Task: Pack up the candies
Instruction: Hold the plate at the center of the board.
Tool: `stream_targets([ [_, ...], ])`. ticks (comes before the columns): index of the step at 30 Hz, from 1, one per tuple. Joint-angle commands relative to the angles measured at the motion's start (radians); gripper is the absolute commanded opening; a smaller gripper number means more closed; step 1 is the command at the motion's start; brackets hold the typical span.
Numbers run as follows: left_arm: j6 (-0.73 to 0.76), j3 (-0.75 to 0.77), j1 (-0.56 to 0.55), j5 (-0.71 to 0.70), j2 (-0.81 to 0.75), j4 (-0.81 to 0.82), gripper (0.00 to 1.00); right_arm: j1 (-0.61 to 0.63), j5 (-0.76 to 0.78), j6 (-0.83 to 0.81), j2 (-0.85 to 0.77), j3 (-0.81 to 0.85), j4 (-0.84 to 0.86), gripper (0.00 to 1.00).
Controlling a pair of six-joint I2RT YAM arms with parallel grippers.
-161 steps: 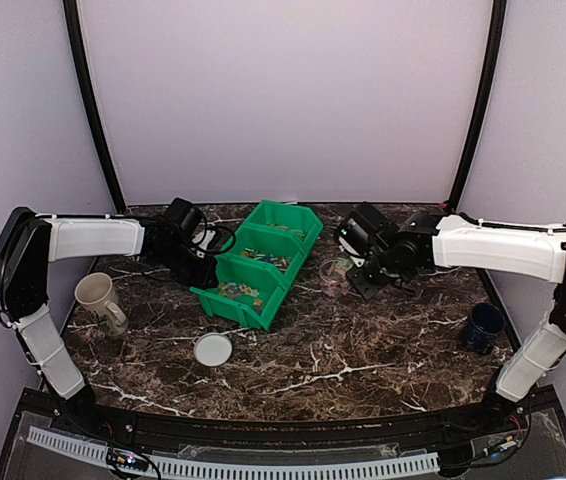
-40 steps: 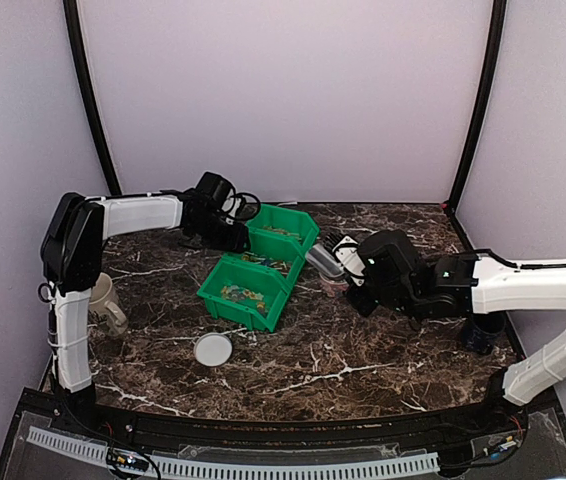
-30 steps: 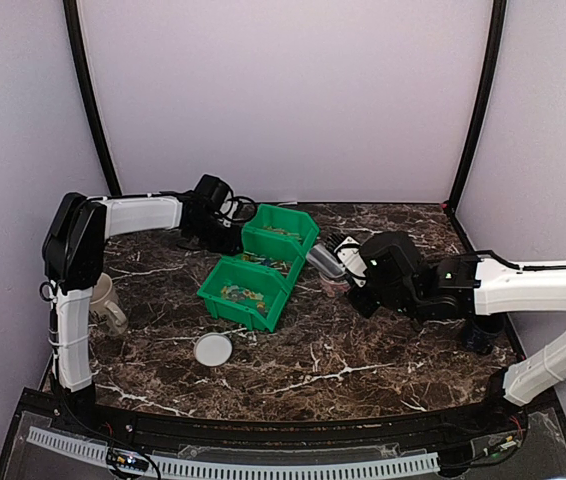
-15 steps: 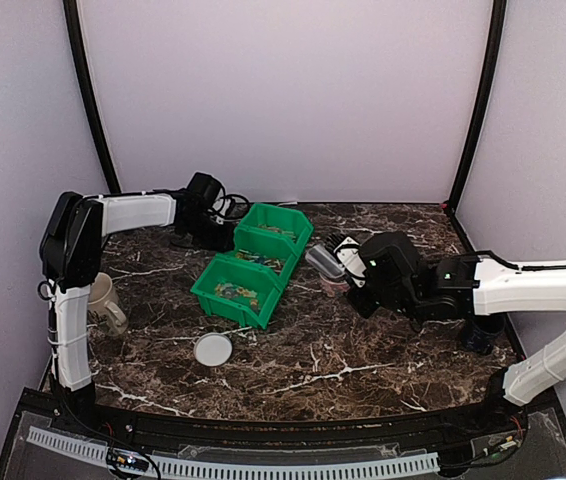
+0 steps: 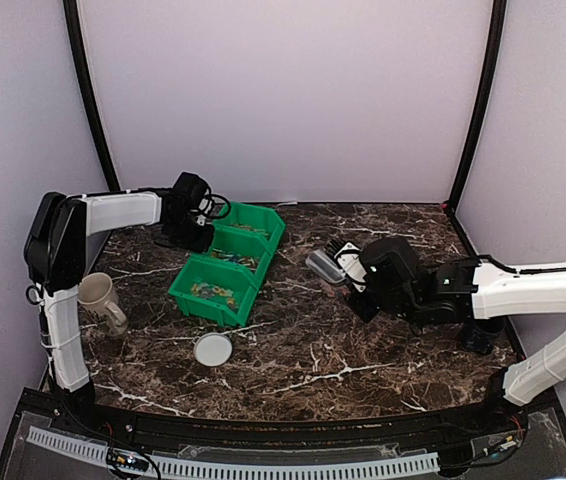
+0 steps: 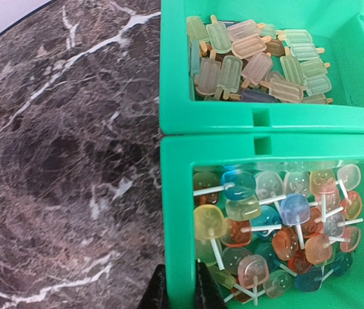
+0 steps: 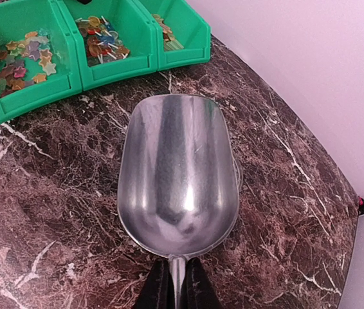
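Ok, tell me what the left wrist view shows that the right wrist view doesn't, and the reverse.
Left wrist only: the left end effector clamped on the green bin wall, and close detail of the candies: popsicle shapes in one compartment, lollipops on sticks in the next. Right wrist only: the empty metal scoop, held by its handle in the right end effector, plus the bin's third compartment and the back wall. Both: the bin, its candies and the marble table.

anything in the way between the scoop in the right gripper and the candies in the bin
Nothing visible. Only bare table lies between the scoop, held by the right gripper, and the green bin; the candies lie in open-topped compartments behind its front wall.
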Motion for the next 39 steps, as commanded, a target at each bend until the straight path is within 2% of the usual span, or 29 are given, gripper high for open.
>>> stream_targets([
  [1, 0.070, -0.070, 0.013, -0.174, -0.152, -0.079, 0.00, 0.010, -0.016, -0.004, -0.036, -0.025, 0.070, 0.00],
  [10, 0.110, -0.101, 0.036, -0.231, -0.211, -0.129, 0.00, 0.011, -0.048, -0.004, -0.062, -0.032, 0.081, 0.00],
  [23, 0.089, -0.214, 0.036, -0.190, -0.302, -0.220, 0.00, 0.011, -0.059, 0.001, -0.089, -0.040, 0.086, 0.00],
  [30, 0.029, -0.262, 0.033, -0.097, -0.324, -0.227, 0.00, 0.011, -0.052, 0.006, -0.089, -0.039, 0.085, 0.00],
  [39, -0.077, -0.301, -0.030, -0.092, -0.324, -0.178, 0.00, 0.012, -0.052, 0.006, -0.059, -0.024, 0.085, 0.00],
])
